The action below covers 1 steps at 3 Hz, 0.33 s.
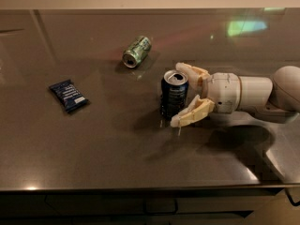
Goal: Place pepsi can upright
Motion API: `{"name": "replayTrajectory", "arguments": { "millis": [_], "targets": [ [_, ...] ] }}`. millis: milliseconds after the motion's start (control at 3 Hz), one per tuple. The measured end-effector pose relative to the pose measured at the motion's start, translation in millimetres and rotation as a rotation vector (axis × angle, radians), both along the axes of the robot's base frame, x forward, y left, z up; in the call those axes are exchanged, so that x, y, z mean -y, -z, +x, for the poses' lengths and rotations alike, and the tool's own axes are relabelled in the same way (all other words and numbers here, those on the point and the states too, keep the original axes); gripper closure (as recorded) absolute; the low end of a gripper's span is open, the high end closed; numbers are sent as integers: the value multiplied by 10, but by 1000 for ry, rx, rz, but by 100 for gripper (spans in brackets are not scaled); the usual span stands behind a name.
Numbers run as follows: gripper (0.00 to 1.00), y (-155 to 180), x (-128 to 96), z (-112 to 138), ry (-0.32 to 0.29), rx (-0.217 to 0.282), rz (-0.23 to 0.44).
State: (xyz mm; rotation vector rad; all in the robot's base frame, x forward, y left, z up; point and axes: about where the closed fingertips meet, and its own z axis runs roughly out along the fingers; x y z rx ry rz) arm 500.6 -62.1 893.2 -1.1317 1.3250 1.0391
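Observation:
The pepsi can [172, 96], dark blue with a silver opened top, stands upright on the dark table [117, 153] right of the centre. My gripper [178, 95] reaches in from the right. Its two cream fingers [193, 112] are spread on either side of the can, one behind it and one in front. The jaws stand wider than the can and look slack around it.
A green can [136, 51] lies on its side behind and left of the pepsi can. A flat dark blue snack wrapper [68, 95] lies at the left. The table's front edge [140, 187] runs along the bottom. My arm [262, 95] covers the right side.

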Motion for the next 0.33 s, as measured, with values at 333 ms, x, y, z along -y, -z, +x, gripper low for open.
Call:
{"name": "replayTrajectory", "arguments": {
  "millis": [333],
  "targets": [
    [0,0,-1,0,0,0,0]
  ]
}}
